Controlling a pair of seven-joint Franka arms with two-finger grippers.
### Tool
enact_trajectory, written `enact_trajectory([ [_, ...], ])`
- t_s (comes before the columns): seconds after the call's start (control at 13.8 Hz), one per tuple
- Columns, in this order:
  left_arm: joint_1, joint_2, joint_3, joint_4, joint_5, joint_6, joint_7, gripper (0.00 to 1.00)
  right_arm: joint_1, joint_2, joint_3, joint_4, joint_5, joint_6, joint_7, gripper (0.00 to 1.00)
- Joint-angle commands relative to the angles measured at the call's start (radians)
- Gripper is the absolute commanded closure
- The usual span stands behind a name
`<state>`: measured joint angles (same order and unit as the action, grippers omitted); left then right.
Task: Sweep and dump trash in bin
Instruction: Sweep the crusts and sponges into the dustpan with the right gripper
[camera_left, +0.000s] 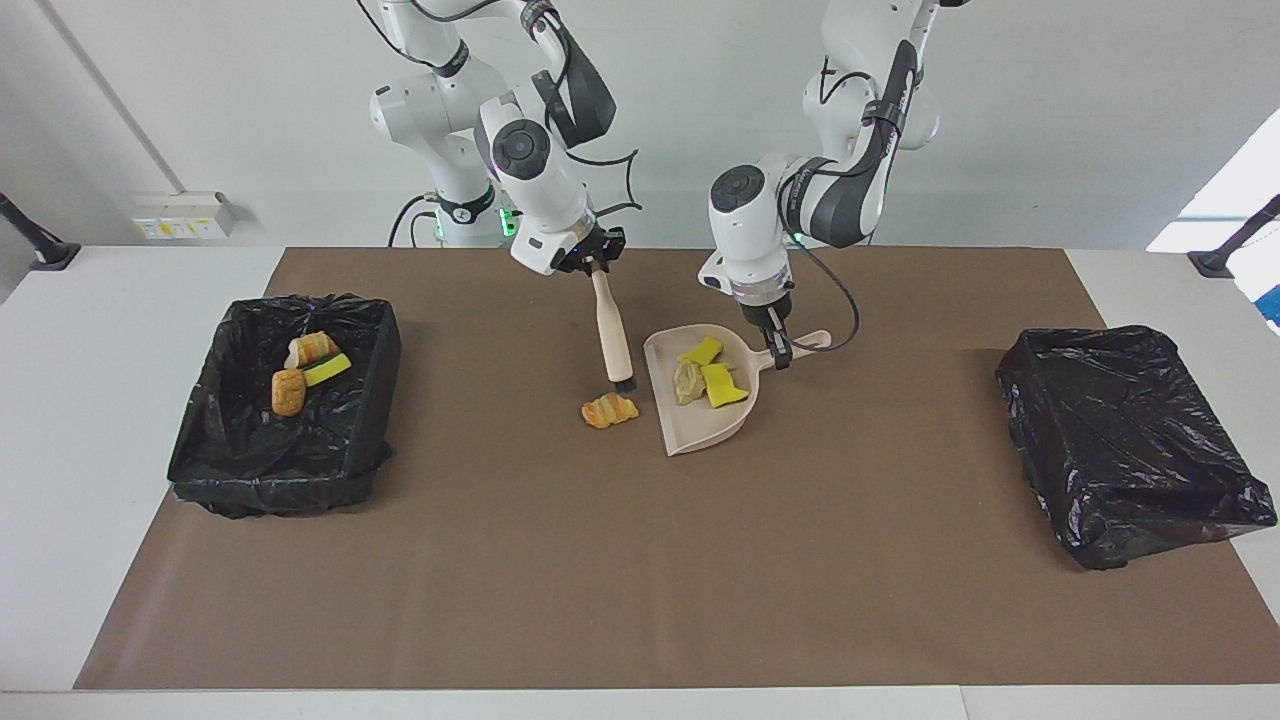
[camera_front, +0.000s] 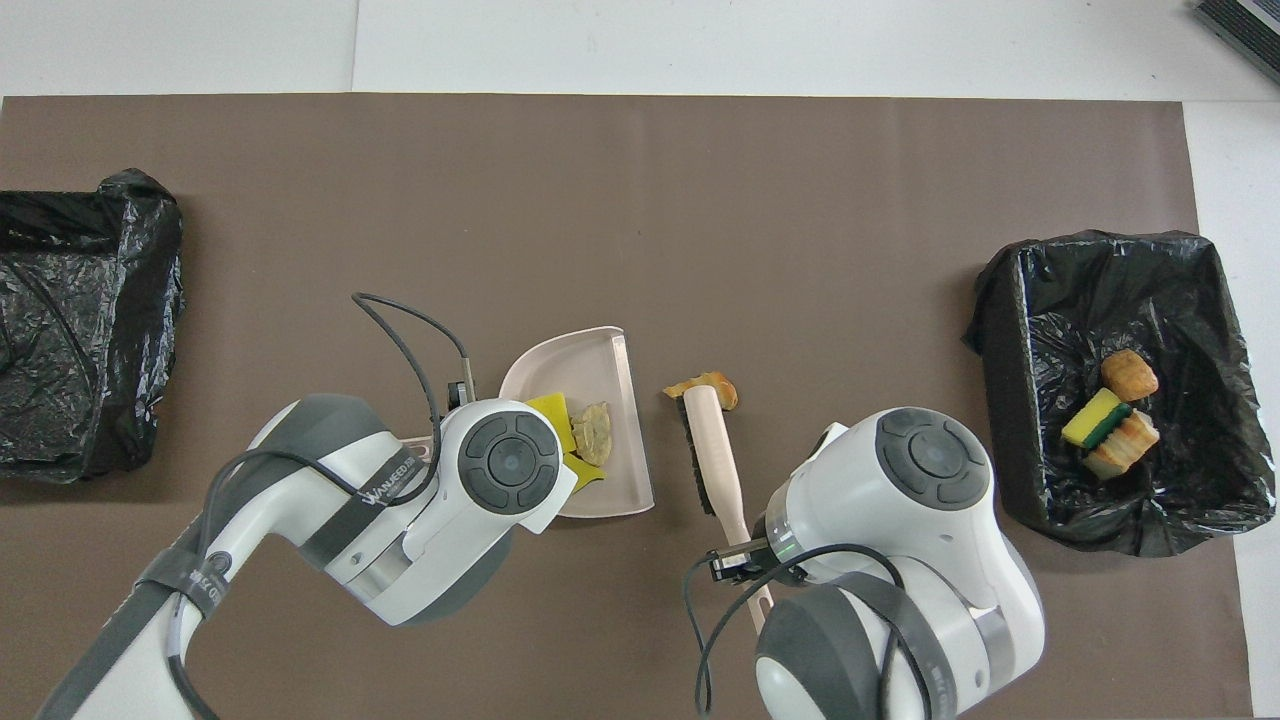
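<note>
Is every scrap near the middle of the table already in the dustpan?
No: a striped orange bread-like lump lies on the brown mat beside the dustpan, just under the hand brush's bristles.

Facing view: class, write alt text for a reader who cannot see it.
Right gripper holds a brush over a bread scrap on the mat; left gripper holds a dustpan with three scraps. Three more scraps lie in the bin at the right arm's end.
</note>
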<state>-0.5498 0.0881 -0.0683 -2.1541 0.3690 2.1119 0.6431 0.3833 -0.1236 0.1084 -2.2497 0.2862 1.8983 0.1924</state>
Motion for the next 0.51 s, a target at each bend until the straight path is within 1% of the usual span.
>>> enact_trajectory([
  [0.0,0.014,-0.007,-0.004,-0.020,-0.010,0.033,-0.017,1.00,-0.065,0.009,0.010,-0.013,-0.123,-0.010,0.016,1.00],
  [0.07,0.014,-0.005,-0.004,-0.017,-0.010,0.031,-0.032,1.00,-0.095,0.007,0.010,-0.024,-0.142,-0.008,0.024,1.00],
  [0.15,0.013,-0.007,-0.004,-0.016,-0.010,0.028,-0.042,1.00,-0.101,0.010,0.011,-0.034,-0.174,0.007,0.033,1.00],
  [0.22,0.013,-0.007,-0.004,-0.016,-0.010,0.028,-0.043,1.00,-0.090,0.028,0.014,-0.040,-0.177,0.036,0.045,1.00],
  [0.29,0.013,-0.007,-0.004,-0.018,-0.010,0.026,-0.043,1.00,-0.066,0.057,0.016,-0.047,-0.179,0.063,0.080,1.00],
  [0.36,0.013,-0.008,-0.004,-0.018,-0.009,0.020,-0.043,1.00,-0.019,0.089,0.016,-0.047,-0.177,0.094,0.119,1.00],
  [0.44,0.014,-0.008,-0.002,-0.020,-0.010,0.017,-0.043,1.00,0.009,0.100,0.016,-0.044,-0.171,0.123,0.148,1.00],
])
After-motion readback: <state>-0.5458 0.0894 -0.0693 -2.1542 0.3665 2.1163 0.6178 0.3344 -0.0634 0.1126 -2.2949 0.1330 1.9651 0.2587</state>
